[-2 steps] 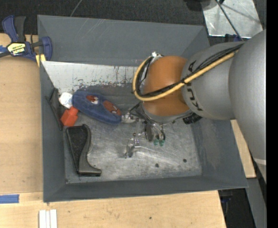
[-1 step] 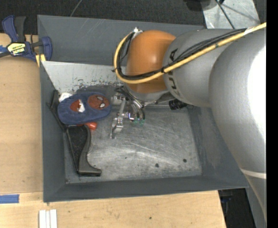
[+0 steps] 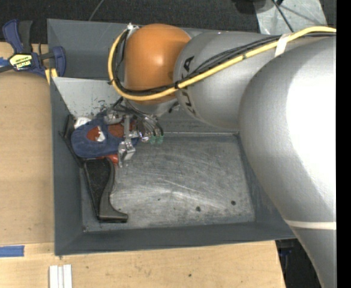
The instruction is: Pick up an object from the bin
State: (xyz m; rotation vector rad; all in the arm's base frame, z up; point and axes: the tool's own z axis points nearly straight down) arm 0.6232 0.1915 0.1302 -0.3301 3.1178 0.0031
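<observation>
Here your gripper [image 3: 127,144] sits low at the bin's [image 3: 163,236] far-left corner, against a blue thing with a red patch [image 3: 82,146]. The wrist hides part of it, and you cannot tell whether the gripper is apart or together.

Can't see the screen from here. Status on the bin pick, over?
Gripper down in the bin, upper-left corner. Right beside it, a blue bundle with a red patch. Black angled piece just below, along the left wall.

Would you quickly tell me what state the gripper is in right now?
Gripper: cannot be told; it is down at the blue thing by the left wall of the bin.
</observation>
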